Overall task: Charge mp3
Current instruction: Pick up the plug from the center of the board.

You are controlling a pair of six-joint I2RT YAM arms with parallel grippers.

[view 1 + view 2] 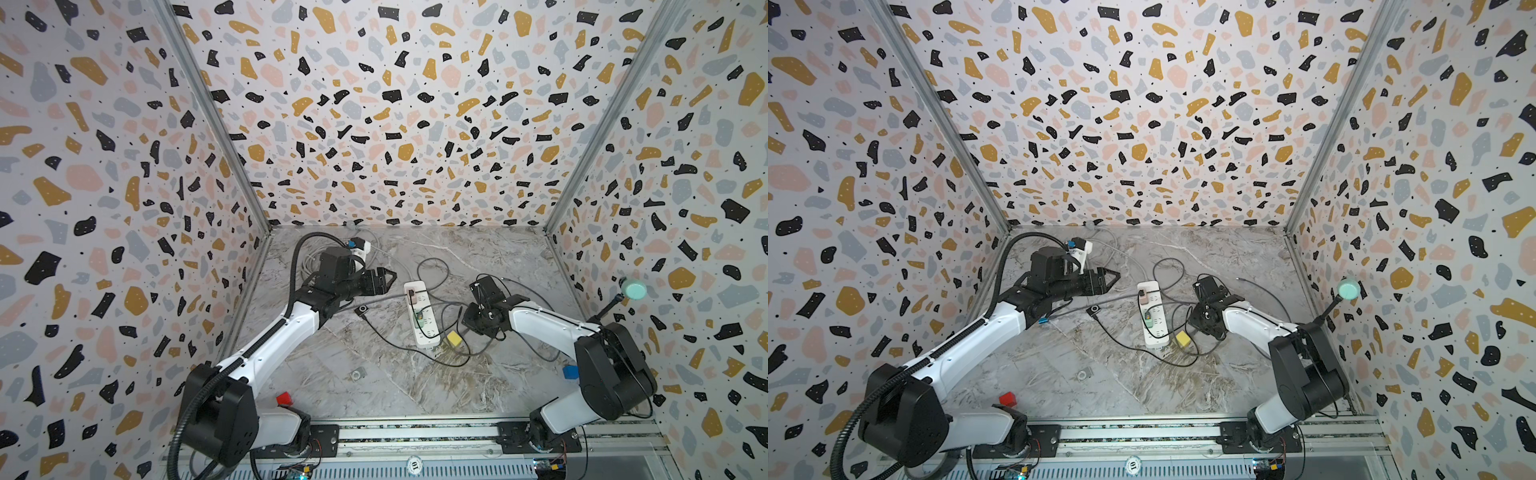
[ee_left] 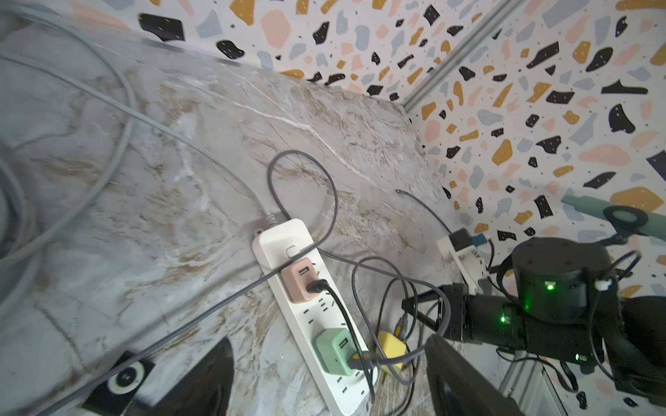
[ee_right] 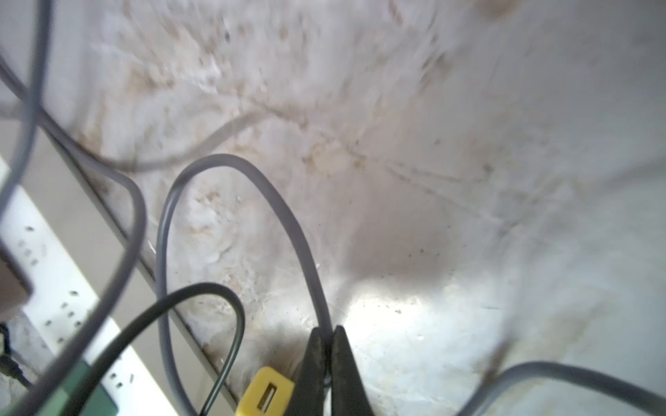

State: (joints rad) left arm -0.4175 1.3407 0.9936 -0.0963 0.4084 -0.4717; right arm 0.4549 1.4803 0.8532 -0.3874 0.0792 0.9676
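Observation:
The mp3 (image 1: 362, 310) (image 1: 1094, 309) (image 2: 124, 378) is a small black square with a white ring, lying flat on the marble left of the white power strip (image 1: 428, 336) (image 2: 277, 237). A pink charger (image 2: 299, 281) and a green charger (image 2: 329, 351) sit plugged into the strip. A loose yellow charger (image 1: 454, 338) (image 3: 265, 394) lies beside it. My right gripper (image 3: 328, 333) is shut on a grey cable (image 3: 252, 173) just above the table next to the yellow charger. My left gripper (image 1: 388, 279) (image 2: 331, 378) hovers open and holds nothing, beyond the mp3 and left of the strip.
Black and grey cables loop over the table around the strip. One grey cable's free end (image 1: 1237, 279) lies toward the far right. A red cube (image 1: 284, 398), a blue cube (image 1: 570, 371) and a small metal square (image 1: 357, 374) sit nearer the front. Patterned walls enclose three sides.

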